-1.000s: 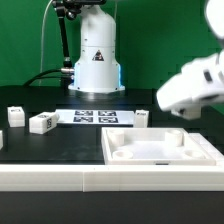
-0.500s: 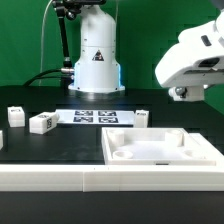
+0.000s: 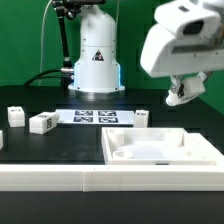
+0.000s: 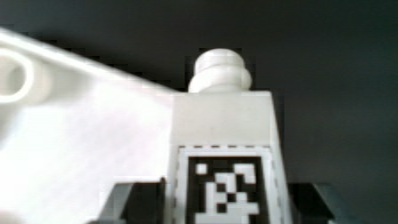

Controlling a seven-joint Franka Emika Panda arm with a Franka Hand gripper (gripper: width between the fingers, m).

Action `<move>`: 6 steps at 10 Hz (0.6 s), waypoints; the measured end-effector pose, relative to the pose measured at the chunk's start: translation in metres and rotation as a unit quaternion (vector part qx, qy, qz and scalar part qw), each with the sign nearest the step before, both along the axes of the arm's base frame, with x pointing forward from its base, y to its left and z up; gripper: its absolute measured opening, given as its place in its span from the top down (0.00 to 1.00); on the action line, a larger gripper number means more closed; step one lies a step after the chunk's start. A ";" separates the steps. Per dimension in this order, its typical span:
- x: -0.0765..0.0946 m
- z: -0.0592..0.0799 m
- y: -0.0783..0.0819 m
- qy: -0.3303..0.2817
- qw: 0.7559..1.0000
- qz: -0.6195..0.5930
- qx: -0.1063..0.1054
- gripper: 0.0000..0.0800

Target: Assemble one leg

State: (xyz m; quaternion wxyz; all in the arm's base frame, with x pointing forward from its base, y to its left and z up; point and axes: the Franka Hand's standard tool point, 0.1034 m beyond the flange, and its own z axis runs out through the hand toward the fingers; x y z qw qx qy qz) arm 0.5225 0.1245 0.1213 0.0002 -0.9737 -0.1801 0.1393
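In the wrist view my gripper [image 4: 226, 206] is shut on a white leg [image 4: 228, 120]. The leg shows a black-and-white tag near the fingers [image 4: 139, 206] and a round peg at its far end. In the exterior view my gripper [image 3: 180, 95] hangs high at the exterior view's right, well above the large white tray [image 3: 205, 150], with the leg's end [image 3: 177, 99] poking out below it. The tray's rim also shows in the wrist view [image 4: 71, 110]. Four more small white legs lie on the black table: three [image 3: 15, 116] [image 3: 42, 122] at the exterior view's left, one [image 3: 141, 117] behind the tray.
The marker board [image 3: 95, 117] lies flat behind the legs. The arm's white base [image 3: 97, 55] stands at the back centre with cables beside it. A white ledge [image 3: 60, 180] runs along the table's near edge.
The arm has risen, carrying the leg up above the tray. The loose legs and the tray have not moved.
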 end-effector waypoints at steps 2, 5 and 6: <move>0.004 -0.004 0.001 -0.080 0.997 -0.001 0.020 0.64; 0.015 -0.010 -0.003 -0.178 0.983 -0.009 0.047 0.64; 0.025 -0.006 -0.007 -0.198 0.979 -0.020 0.053 0.64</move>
